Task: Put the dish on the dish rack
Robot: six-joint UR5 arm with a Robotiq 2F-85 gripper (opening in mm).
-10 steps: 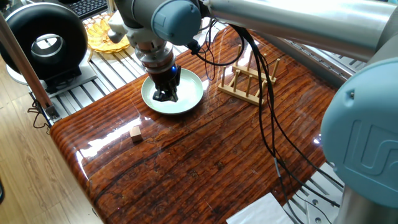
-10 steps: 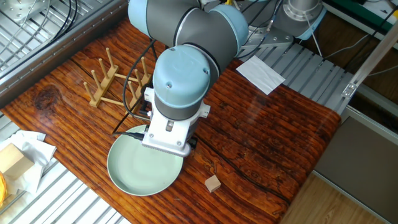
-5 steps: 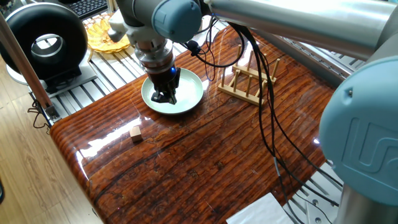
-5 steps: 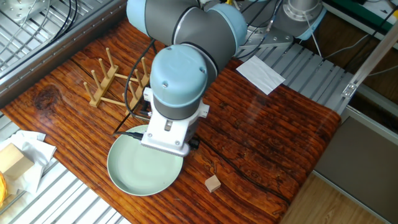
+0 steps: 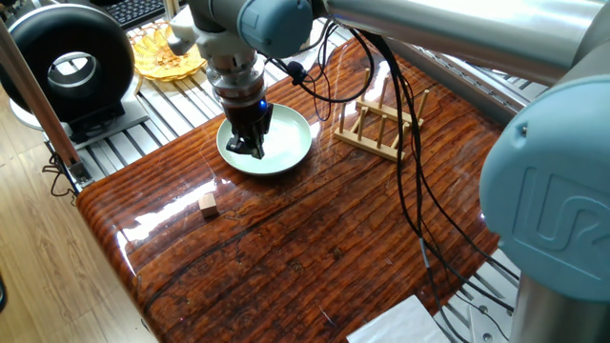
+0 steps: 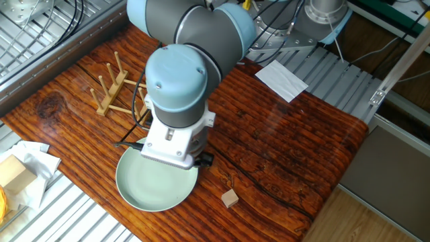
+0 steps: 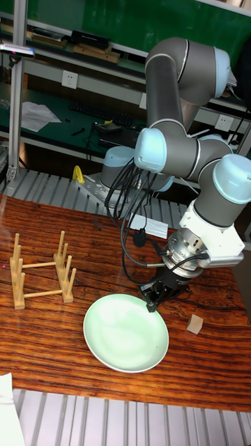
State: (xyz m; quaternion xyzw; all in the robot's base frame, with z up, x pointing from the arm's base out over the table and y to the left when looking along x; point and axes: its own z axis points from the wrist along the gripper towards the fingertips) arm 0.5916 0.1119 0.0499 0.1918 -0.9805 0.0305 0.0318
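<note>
The dish (image 5: 284, 143) is a pale mint-green plate lying flat on the wooden table, also seen in the other fixed view (image 6: 144, 187) and the tall view (image 7: 122, 334). My gripper (image 5: 250, 146) points down at the dish's rim on the side away from the rack, its dark fingers slightly apart; it shows at the rim (image 7: 153, 301) in the tall view too. In the other fixed view the wrist hides the fingers. The dish rack (image 5: 381, 124), light wood with upright pegs, stands beside the dish with nothing in it (image 6: 121, 87) (image 7: 40, 275).
A small wooden cube (image 5: 208, 203) (image 6: 230, 197) lies near the dish. A yellow wicker basket (image 5: 162, 52) and a black round device (image 5: 67, 62) sit off the table's end. White paper (image 6: 281, 77) lies at the near edge. Black cables hang from the arm.
The gripper and wrist have shifted a little across the dish toward its rim away from the rack. Dish, rack and cube have stayed where they were.
</note>
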